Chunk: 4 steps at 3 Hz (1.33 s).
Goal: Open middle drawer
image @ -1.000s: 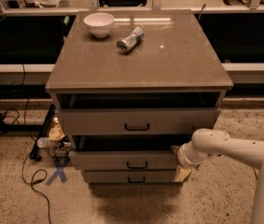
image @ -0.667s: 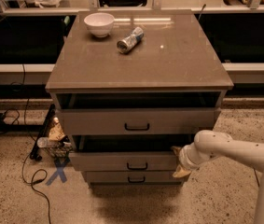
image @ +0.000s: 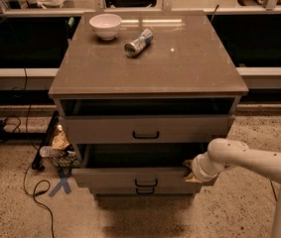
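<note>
The grey cabinet (image: 147, 78) has three drawers. The middle drawer (image: 110, 178) is pulled out toward the camera, and its dark inside shows behind the face panel. Its small black bar handle (image: 146, 182) is at the centre of the face. My gripper (image: 192, 170) is at the right end of the middle drawer's front, against the top right corner of the face panel. The white arm (image: 249, 157) reaches in from the right. The top drawer (image: 105, 129) is slightly open above it. Only a strip of the bottom drawer (image: 145, 192) shows below.
A white bowl (image: 105, 25) and a can lying on its side (image: 138, 42) rest on the cabinet top. Cables, a bottle and clutter (image: 55, 150) lie on the floor left of the cabinet, by a blue X mark (image: 61, 185). Dark shelving runs behind.
The middle drawer's face has come further out toward the camera, now nearly covering the bottom drawer. The gripper stayed at its right corner and hardly moved.
</note>
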{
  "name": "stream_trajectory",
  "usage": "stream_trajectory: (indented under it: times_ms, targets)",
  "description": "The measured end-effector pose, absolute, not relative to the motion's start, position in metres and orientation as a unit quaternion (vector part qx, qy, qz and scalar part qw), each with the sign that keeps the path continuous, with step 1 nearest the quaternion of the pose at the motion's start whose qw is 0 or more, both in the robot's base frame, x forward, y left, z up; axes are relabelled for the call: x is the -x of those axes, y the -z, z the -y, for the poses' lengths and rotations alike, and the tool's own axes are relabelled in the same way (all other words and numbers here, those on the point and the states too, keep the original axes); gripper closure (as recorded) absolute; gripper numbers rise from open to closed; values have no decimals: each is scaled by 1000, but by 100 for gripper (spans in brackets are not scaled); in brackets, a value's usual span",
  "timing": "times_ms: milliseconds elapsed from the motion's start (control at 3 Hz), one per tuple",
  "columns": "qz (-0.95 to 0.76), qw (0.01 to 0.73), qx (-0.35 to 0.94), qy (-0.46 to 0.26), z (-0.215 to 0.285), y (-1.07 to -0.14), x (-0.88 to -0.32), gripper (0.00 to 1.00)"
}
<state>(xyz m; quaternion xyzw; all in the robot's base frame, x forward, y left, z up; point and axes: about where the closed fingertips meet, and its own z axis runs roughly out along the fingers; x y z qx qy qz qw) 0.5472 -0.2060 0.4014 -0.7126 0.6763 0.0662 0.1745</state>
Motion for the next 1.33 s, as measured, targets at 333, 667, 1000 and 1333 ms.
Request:
stream_trajectory:
  times_ms: [333,667,1000,1333]
  targets:
    - [-676,175,713,-66,206,-404,-547,100]
    - [-676,174,713,-66,206,-403,-547,100]
    - [-676,174,713,-68,205,-402,-546,82]
    - [-676,174,713,-68,205,-402,-546,58]
